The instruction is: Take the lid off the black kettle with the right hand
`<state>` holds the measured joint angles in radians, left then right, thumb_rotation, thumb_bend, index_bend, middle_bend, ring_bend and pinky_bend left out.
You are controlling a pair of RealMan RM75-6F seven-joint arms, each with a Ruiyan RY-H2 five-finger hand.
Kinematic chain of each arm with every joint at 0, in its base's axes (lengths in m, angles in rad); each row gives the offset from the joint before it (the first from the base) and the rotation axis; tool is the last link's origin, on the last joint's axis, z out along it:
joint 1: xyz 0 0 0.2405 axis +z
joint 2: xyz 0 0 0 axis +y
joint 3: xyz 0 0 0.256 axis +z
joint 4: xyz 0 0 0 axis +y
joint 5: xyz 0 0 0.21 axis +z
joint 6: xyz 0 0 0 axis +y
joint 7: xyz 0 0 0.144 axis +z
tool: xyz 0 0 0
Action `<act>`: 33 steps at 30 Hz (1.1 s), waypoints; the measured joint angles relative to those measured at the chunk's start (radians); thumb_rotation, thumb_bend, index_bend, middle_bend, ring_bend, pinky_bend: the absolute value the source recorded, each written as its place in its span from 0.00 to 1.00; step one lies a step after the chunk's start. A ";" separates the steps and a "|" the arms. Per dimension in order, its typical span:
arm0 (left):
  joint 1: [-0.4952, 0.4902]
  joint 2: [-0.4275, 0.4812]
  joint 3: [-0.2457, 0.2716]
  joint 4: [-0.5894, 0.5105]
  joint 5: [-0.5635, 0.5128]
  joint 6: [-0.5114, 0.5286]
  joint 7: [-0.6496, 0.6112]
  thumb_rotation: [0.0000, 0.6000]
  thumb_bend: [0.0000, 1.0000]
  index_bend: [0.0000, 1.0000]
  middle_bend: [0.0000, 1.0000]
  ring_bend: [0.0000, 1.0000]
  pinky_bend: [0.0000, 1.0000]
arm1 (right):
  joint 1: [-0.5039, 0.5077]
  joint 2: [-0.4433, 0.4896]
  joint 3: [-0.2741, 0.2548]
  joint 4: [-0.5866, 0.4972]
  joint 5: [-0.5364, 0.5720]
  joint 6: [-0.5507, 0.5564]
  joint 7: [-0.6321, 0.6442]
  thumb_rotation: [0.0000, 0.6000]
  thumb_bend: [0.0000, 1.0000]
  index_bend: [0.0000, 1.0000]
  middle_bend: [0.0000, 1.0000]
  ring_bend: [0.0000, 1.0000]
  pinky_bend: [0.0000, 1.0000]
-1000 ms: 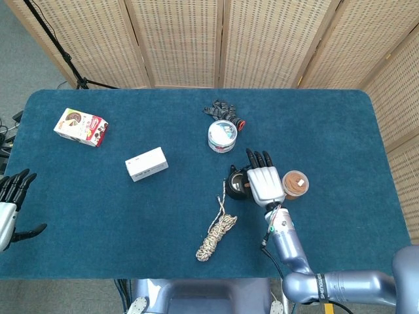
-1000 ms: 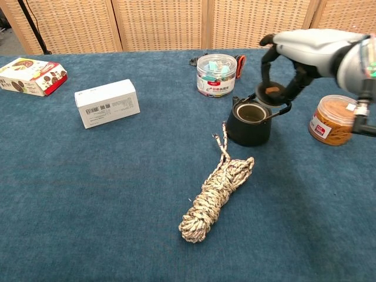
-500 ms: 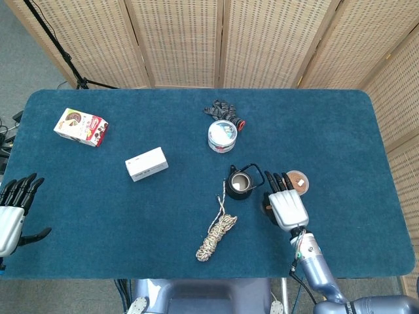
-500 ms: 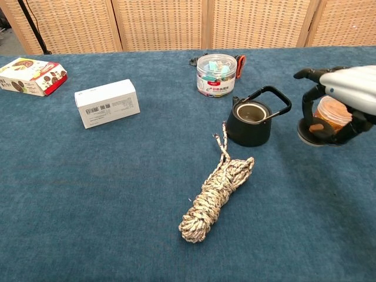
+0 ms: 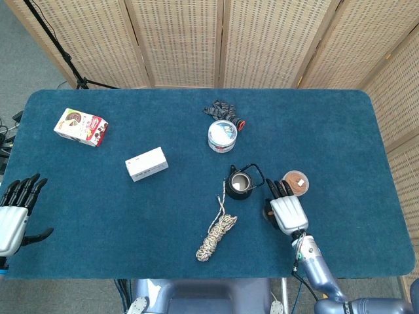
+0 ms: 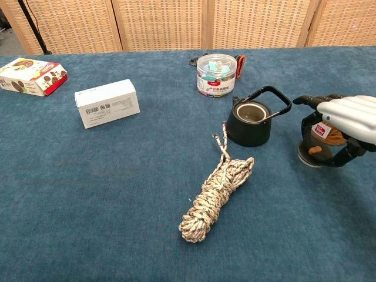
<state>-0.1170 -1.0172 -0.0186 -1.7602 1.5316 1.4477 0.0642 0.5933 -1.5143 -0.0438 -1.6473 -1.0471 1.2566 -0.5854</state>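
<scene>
The black kettle (image 6: 249,123) (image 5: 239,184) stands open-topped in the middle of the blue table, its handle tilted to the right. My right hand (image 6: 341,126) (image 5: 287,212) hovers low to the kettle's right and holds the black lid (image 6: 315,154), knob facing outward, just at the cloth. From the head view the lid is mostly hidden under the hand. My left hand (image 5: 14,212) rests open at the table's near left edge, far from the kettle.
A coiled rope (image 6: 216,197) lies in front of the kettle. An orange-filled jar (image 6: 326,130) stands right behind my right hand. A clear tub of clips (image 6: 217,74), a white box (image 6: 107,103) and a snack box (image 6: 32,75) sit farther back and left.
My right hand carried the lid from above the kettle to the right and down, ending near the cloth beside the jar. The left hand stayed put.
</scene>
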 measured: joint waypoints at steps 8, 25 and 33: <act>0.002 0.004 0.003 -0.002 0.006 0.003 -0.013 1.00 0.08 0.00 0.00 0.00 0.00 | -0.020 -0.012 0.024 0.007 0.003 -0.008 -0.021 1.00 0.48 0.42 0.00 0.00 0.00; 0.005 0.015 0.011 -0.002 0.020 0.006 -0.040 1.00 0.08 0.00 0.00 0.00 0.00 | -0.078 0.123 0.061 -0.120 -0.134 0.095 0.000 1.00 0.43 0.23 0.00 0.00 0.00; -0.001 0.010 0.010 -0.004 0.002 -0.013 -0.013 1.00 0.08 0.00 0.00 0.00 0.00 | -0.162 0.240 0.034 -0.095 -0.179 0.127 0.124 1.00 0.10 0.00 0.00 0.00 0.00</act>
<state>-0.1179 -1.0069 -0.0088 -1.7642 1.5339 1.4347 0.0507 0.4311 -1.2746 -0.0098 -1.7419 -1.2257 1.3833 -0.4614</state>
